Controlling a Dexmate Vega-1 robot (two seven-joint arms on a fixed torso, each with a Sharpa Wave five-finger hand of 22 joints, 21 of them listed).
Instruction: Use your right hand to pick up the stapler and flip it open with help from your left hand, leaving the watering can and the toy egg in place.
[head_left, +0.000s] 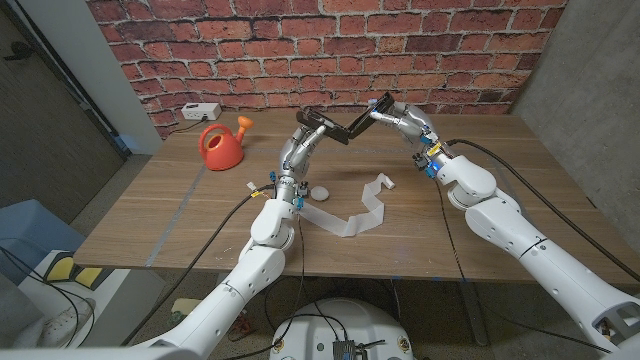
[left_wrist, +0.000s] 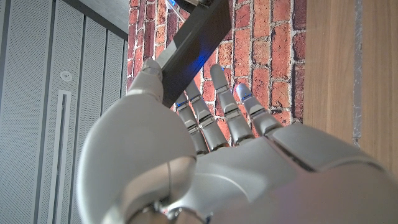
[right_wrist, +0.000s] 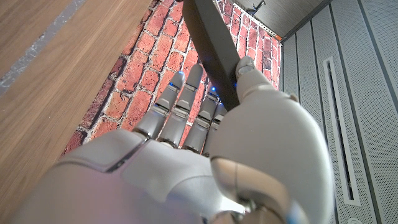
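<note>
Stapler (head_left: 345, 125), black and opened into a shallow V, hangs in the air over the table's (head_left: 480, 230) twelve o'clock edge. Left hand (head_left: 305, 137) pinches its nine o'clock arm; right hand (head_left: 400, 118) pinches the three o'clock arm. It looks rigid, smooth and fairly light, hinged at the middle, so grips near the arm tips seem best. Watering can (head_left: 221, 146) stands at ten o'clock, toy egg (head_left: 320, 191) near centre. No readable writing.

Table (head_left: 480, 200): watering can (head_left: 220, 146), egg (head_left: 320, 192), strip (head_left: 355, 215).
</note>
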